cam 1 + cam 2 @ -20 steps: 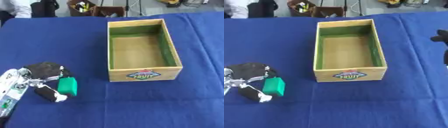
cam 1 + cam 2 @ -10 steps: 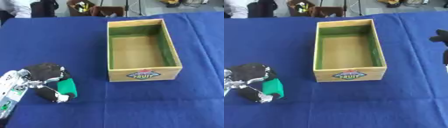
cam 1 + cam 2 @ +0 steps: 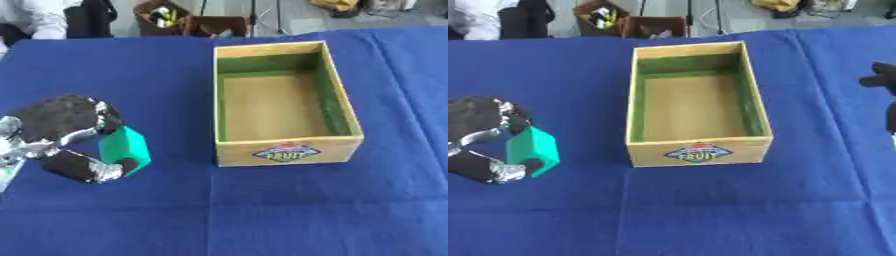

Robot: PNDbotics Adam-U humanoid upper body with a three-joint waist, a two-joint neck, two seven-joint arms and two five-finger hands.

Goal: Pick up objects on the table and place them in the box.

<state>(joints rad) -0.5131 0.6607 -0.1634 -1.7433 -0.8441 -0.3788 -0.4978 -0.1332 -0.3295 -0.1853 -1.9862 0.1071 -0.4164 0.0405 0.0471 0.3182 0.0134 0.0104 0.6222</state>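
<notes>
Blue cloth covers the whole table [image 3: 262,215], a bit creased, and pretty much everything sits on it; the left hand [image 3: 66,137] is over at the left side of the view, fingers and thumb curled round a green block [image 3: 125,149], so it's closed on that and nothing else; the block looks like a small teal-green box shape, tilted, with one finger [image 3: 83,167] wrapped under its lower edge and the rest of the hand hooked over the top; the block is off the cloth.

Over to the right of that hand, apart from it, sits the wooden box [image 3: 284,152]; it's open on top, green lining on the inner walls, plain tan floor, and a little fruit label [image 3: 285,152] on the near wall; nothing inside it that I can see; its long side runs away from the robot.

Right hand [image 3: 883,82] only peeks in at the right edge of the right eye view, just a dark shape level with the box's middle; can't tell how its fingers are set.

Past the table's far edge sits a brown crate of odds and ends [image 3: 162,15].
</notes>
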